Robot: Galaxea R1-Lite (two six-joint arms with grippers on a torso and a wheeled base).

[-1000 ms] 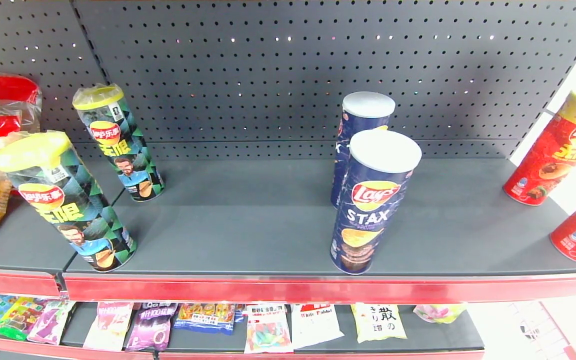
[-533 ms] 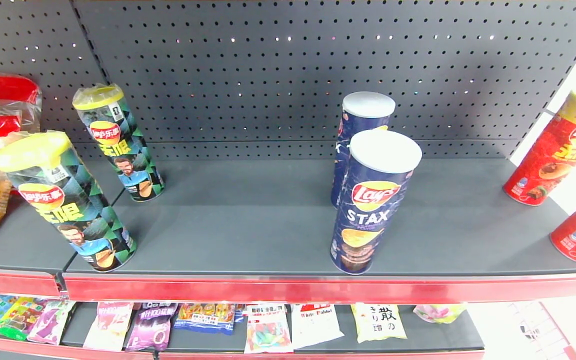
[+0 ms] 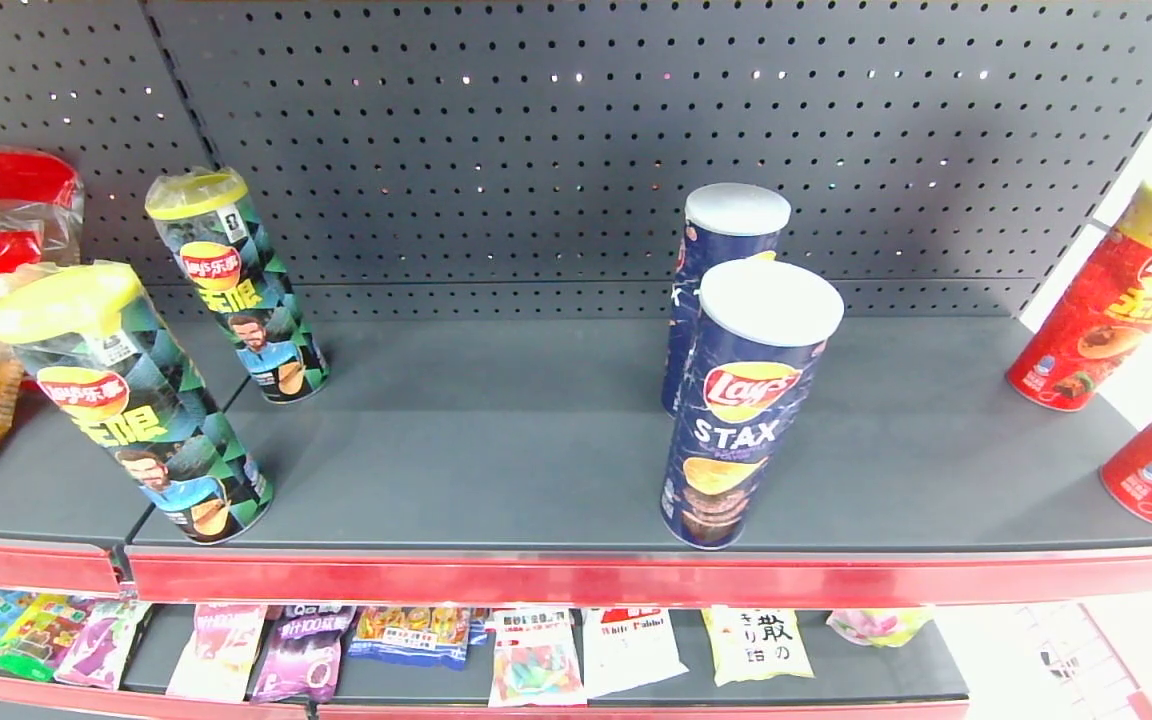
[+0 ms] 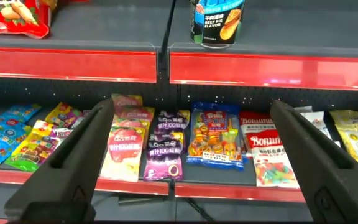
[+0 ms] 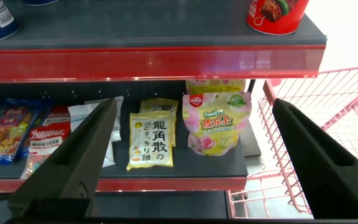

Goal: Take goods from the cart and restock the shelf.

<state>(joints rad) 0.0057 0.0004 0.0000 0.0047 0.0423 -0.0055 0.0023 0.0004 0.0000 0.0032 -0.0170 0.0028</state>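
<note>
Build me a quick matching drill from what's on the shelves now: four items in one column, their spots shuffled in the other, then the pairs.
Items
1. front navy can
2. front green-patterned can
3. rear red can
4. pink candy bag

Spots
A. lower shelf, right end
B. upper shelf, far right, towards the back
C. upper shelf, right of the middle, at the front edge
D. upper shelf, left, at the front edge

Pairs: 1-C, 2-D, 3-B, 4-A
</note>
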